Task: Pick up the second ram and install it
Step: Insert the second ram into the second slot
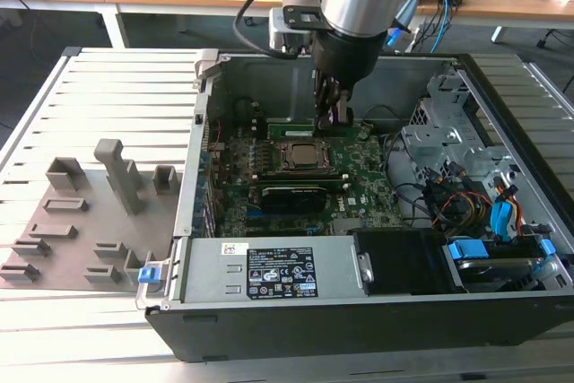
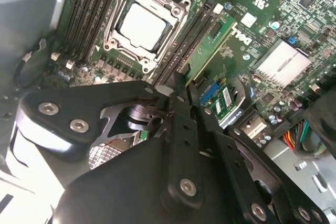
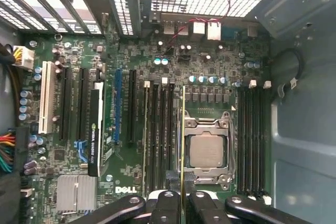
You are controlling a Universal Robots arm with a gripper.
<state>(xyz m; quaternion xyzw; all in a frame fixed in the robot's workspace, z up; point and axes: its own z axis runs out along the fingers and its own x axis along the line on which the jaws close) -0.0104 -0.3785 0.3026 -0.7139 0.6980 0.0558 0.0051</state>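
The second ram [image 1: 291, 129] is a thin green stick, and my gripper [image 1: 332, 114] is shut on it inside the open computer case. It runs from my fingers toward the exterior view's left, level with the motherboard. In the first wrist view the ram [image 3: 182, 129] is edge-on, clamped at its near end by the gripper [image 3: 182, 203], and lined up with the black memory slots [image 3: 160, 135] right beside the CPU socket [image 3: 208, 148]. The second wrist view shows the ram's [image 2: 210, 40] green face beside the socket [image 2: 142, 24], gripper [image 2: 181, 90] at its end. Whether it touches a slot I cannot tell.
A grey plate with upright blocks [image 1: 81, 221] lies outside the case on the exterior view's left. The power supply [image 1: 269, 271] runs along the case front, with cables and a drive cage [image 1: 466, 177] on the right. An expansion card [image 3: 94, 129] and a heat sink [image 3: 76, 192] stand on the board.
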